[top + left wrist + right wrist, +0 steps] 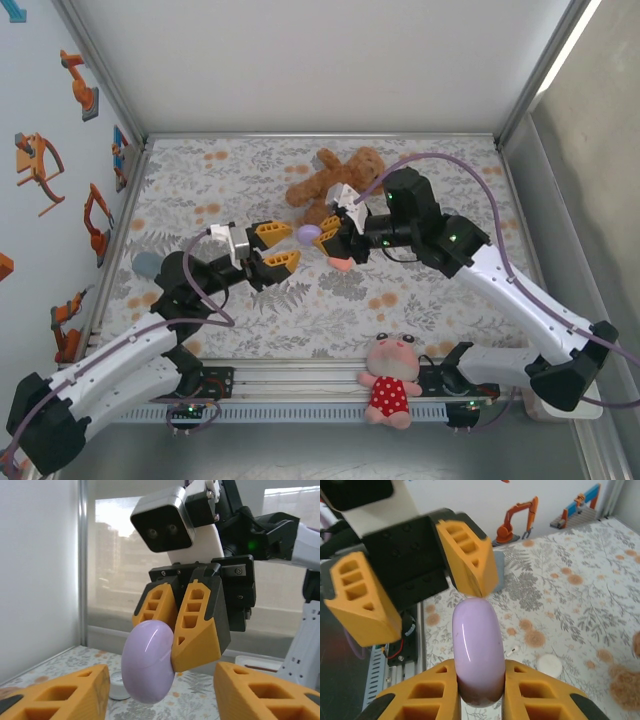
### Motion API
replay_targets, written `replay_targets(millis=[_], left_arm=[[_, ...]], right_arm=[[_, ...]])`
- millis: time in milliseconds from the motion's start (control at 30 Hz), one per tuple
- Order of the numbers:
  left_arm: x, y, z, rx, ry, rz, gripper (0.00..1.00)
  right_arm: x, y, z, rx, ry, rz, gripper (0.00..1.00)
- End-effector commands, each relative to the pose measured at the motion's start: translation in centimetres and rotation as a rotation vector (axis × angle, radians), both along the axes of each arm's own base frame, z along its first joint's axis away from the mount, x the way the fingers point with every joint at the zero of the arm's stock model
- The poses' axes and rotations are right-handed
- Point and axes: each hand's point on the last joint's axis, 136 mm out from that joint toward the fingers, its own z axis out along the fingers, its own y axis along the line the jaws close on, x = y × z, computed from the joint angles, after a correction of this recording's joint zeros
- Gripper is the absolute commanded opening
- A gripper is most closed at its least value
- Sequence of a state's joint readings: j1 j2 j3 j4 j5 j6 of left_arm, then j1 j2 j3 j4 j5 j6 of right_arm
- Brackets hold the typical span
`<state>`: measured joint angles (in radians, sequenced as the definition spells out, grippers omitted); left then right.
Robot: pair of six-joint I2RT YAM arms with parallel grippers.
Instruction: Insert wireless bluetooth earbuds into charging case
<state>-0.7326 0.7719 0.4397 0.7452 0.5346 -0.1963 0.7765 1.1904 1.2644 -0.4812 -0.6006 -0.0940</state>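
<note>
- We see the right gripper [480,677] clamped on the lilac charging case [476,645] — lifted above the table's [200,190] centre;
- the left gripper [292,245], at the case's nine o'clock, has its jaws apart.

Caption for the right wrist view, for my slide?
Right gripper pinches the lilac case in front of the open left gripper.

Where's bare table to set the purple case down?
Free: back-left table, between the left wall and the teddy bear; also the strip just beyond the doll. Crowded: centre, where the open left gripper faces the right gripper clamping the purple case.
</note>
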Motion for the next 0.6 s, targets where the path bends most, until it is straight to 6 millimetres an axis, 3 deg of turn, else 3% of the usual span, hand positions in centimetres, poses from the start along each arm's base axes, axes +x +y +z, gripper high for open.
replay_targets(millis=[0, 267, 567], left_arm=[[0.8, 1.5, -0.9, 0.039, -0.005, 0.125, 0.63], [0.7, 5.5, -0.4, 0.067, -0.039, 0.322, 0.91], [0.6, 7.4, -0.8, 0.084, -0.001, 0.394, 1.0]], right_arm=[[0.9, -0.7, -0.3, 0.003, 0.016, -0.093, 0.16], [0.9, -1.7, -7.3, -0.107, 0.19, -0.172, 0.16], [-0.1, -2.7, -13.6, -0.228, 0.306, -0.176, 0.15]])
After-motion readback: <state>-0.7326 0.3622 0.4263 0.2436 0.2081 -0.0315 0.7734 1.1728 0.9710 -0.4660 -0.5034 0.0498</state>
